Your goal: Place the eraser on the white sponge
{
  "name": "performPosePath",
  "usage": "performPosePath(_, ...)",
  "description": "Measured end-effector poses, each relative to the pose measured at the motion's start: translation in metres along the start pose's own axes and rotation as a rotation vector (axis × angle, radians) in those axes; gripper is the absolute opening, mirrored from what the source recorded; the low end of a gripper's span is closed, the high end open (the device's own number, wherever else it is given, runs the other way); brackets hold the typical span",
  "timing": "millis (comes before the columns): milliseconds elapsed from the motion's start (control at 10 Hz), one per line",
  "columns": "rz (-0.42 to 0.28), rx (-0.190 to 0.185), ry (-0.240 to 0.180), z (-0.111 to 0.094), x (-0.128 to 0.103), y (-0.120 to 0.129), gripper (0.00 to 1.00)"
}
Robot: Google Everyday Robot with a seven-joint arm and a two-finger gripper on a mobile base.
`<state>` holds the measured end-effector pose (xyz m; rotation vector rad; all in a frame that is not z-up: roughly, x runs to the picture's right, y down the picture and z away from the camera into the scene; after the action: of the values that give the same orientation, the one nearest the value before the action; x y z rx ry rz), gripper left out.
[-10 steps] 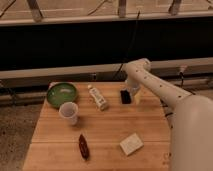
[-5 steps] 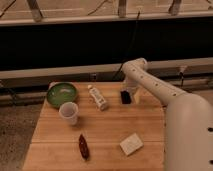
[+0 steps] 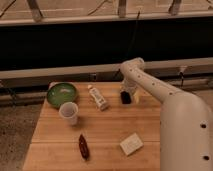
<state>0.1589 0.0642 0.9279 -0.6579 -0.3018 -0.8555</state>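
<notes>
The eraser [image 3: 125, 97] is a small black block near the far right of the wooden table [image 3: 50, 130]. My gripper [image 3: 127, 92] is at the end of the white arm, right over the eraser. The white sponge [image 3: 131, 144] is a pale cream block lying near the table's front right, well apart from the gripper and closer to the camera.
A green bowl [image 3: 62, 93] sits at the far left. A white cup [image 3: 69, 112] stands in front of it. A white bottle [image 3: 98, 97] lies at the far middle. A dark reddish-brown elongated object [image 3: 83, 146] lies near the front. My white arm's body [image 3: 185, 130] fills the right side.
The arm has shifted slightly; the gripper stays at the eraser. The other objects have not moved.
</notes>
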Motion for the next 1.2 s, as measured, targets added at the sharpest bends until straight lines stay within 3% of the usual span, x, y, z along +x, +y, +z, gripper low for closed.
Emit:
performPosePath(600,-0.084,-0.030,-0.011,0.011,-0.005,-0.001,0.80)
performPosePath(1200,-0.094,-0.038,-0.016,0.018,-0.008,-0.002,0.80)
